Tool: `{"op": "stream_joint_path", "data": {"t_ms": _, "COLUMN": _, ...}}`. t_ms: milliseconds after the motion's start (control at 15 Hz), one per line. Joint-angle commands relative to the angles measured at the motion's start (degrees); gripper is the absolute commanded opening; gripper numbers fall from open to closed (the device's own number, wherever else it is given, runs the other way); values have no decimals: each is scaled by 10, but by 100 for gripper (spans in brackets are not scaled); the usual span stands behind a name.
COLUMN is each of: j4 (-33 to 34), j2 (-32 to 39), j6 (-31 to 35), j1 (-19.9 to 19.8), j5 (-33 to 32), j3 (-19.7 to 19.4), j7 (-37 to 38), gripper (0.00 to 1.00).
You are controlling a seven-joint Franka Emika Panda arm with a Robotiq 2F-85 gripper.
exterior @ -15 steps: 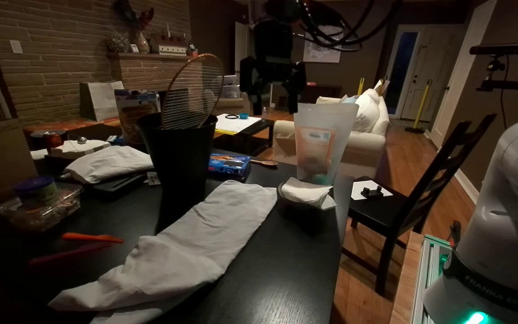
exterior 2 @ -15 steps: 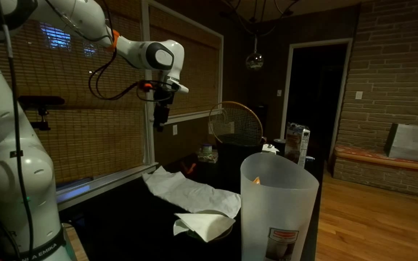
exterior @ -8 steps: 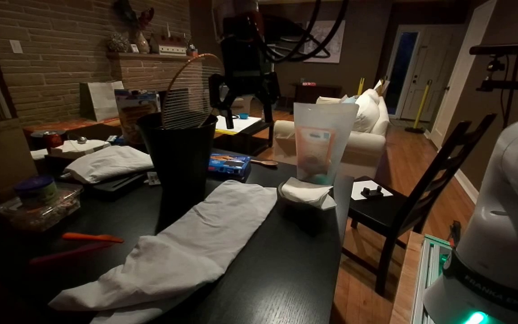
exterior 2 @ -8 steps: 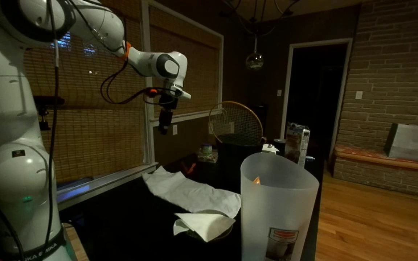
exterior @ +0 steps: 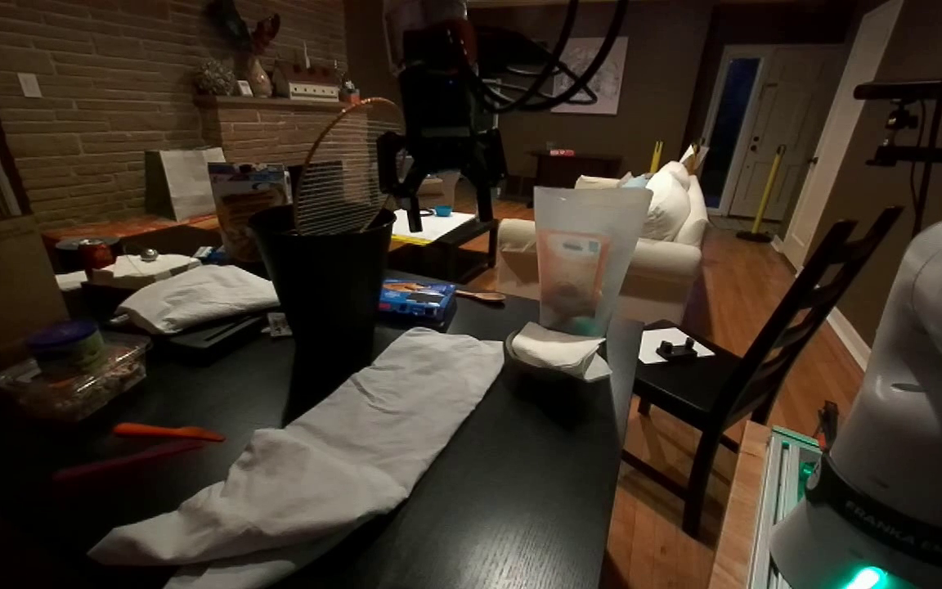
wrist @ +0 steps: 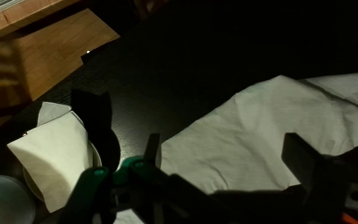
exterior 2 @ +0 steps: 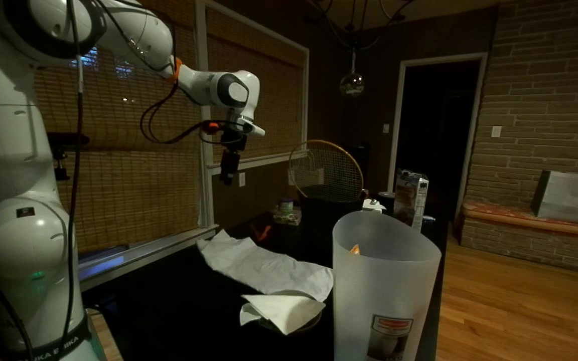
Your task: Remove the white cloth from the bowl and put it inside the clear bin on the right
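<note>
The gripper [wrist: 224, 141] hangs high above the desk [exterior: 512, 483], its fingers spread wide apart and holding nothing; in the wrist view a long white sheet [wrist: 247, 140] shows below, in the gap between them. The white cloth [wrist: 56, 149] lies folded across the bowl [wrist: 97, 158], corners hanging past the rim, at nine o'clock from the gripper in that view. In an exterior view, taking the bowl as the dial's centre, the clear bin [exterior: 594, 254] stands upright just beside it, between twelve and one; the sheet lies at eight. At ten stands a black bin [exterior: 324, 286] with a racket [exterior: 352, 168] sticking up out of it, and nearer the bowl, also at ten, lies a blue box [exterior: 418, 300], a wooden spoon [exterior: 485, 297] just beside it. An orange object [exterior 2: 354, 249] shows inside the clear bin.
</note>
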Motion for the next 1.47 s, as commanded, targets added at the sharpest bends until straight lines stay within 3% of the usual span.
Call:
{"op": "stream_joint_path", "data": {"t_ms": 0, "j4": -12, "j2": 7, "j6": 16, "j1": 10, "j5": -6, "j3": -11, "j7": -6, "gripper": 100}}
{"op": "stream_joint_path", "data": {"t_ms": 467, "j4": -151, "j2": -50, "j6": 87, "j1": -13, "j5": -65, "j3": -59, "j7": -192, "gripper": 100}}
{"op": "stream_joint_path", "data": {"t_ms": 1000, "j4": -221, "j2": 28, "j6": 131, "j1": -66, "j5": -215, "j3": -108, "j7": 5, "gripper": 100}}
{"op": "stream_joint_path", "data": {"t_ms": 1067, "j4": -217, "j2": 9, "j6": 115, "j1": -55, "j5": -190, "j3": -104, "j7": -42, "gripper": 100}}
{"op": "stream_joint_path", "data": {"t_ms": 1400, "j4": -220, "j2": 33, "j6": 125, "j1": -61, "j5": -203, "j3": -115, "j7": -9, "gripper": 100}}
